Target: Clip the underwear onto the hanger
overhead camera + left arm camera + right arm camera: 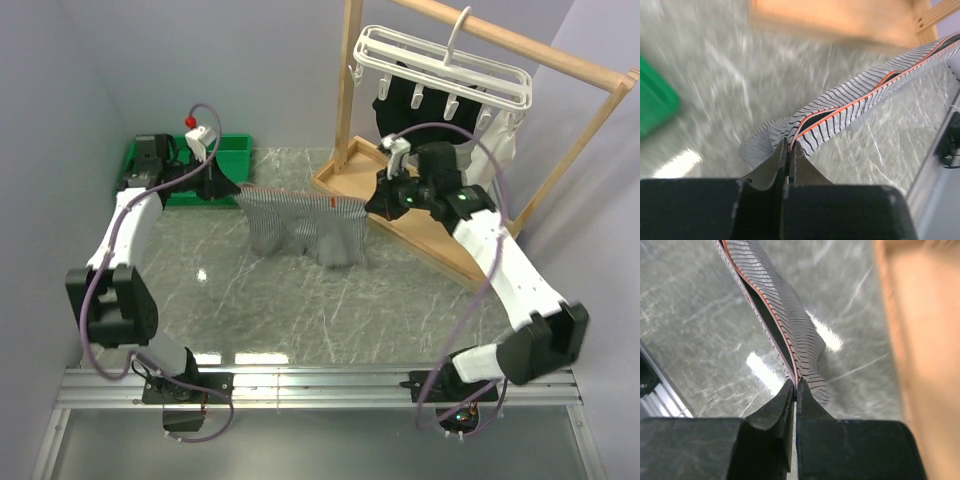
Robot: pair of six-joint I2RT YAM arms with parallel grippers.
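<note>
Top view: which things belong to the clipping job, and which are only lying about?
Job: underwear, hanger, left pincer and right pincer, both shut on the underwear.
Lying about: green bin, wooden rack, black garment.

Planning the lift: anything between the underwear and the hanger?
Nothing visible lies squarely between. The underwear, stretched between the left gripper and right gripper, must pass the wooden rack's upright; a black garment hangs under the hanger.

Bare tabletop (300, 320) spreads in front of the underwear (300, 225); the wooden rack (347, 100) stands beside the right hand (368, 205)
</note>
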